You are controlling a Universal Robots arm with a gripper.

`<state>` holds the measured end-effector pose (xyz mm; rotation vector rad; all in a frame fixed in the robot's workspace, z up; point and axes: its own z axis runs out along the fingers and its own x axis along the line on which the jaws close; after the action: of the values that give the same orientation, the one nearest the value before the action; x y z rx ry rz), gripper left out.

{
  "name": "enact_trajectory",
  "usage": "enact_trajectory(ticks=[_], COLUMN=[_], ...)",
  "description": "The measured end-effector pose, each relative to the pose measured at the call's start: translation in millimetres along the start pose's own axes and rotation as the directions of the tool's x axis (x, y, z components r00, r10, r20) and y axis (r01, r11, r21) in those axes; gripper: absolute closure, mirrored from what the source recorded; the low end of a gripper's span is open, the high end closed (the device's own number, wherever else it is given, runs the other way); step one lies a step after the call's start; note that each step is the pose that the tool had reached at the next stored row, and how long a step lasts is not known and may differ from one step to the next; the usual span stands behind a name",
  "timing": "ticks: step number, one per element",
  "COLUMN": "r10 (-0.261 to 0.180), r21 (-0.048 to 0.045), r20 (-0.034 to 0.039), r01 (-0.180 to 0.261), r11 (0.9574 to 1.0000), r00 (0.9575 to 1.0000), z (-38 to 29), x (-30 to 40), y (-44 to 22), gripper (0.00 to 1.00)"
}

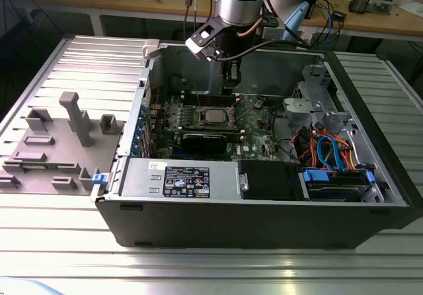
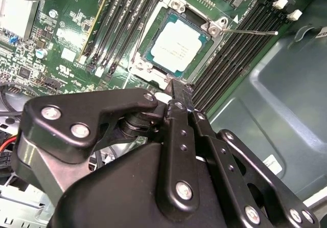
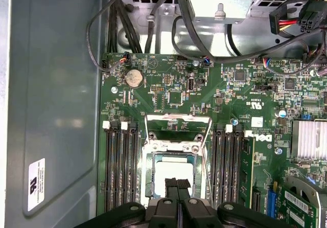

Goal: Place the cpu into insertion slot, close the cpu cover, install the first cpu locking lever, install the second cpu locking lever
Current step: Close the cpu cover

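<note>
On the ribbed table (image 1: 66, 255), an open computer case (image 1: 264, 222) with a green board (image 3: 168, 92) inside. Reaching down into the case, the tool (image 3: 178, 181), clenched, fingers (image 2: 180, 92) pressed together and grasping nothing, hanging over the insertion slot (image 3: 149, 179). At one edge of the slot, the cpu cover (image 3: 178, 117), tilted up, not closed. Seated in the slot, the cpu (image 2: 179, 44), silver top up.
</note>
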<state>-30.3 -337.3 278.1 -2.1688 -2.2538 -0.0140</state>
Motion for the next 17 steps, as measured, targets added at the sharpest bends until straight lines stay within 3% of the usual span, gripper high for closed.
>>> enact_trajectory(ticks=[7, 17], r10=[0.0, 0.0], r21=[0.0, 0.0], r20=[0.0, 0.0002], r01=[0.0, 0.0], r11=[1.0, 1.0], r00=[1.0, 1.0], z=[0.0, 0.2], x=[-0.1, -0.6], y=[2.5, 16.4], gripper=[0.89, 0.89])
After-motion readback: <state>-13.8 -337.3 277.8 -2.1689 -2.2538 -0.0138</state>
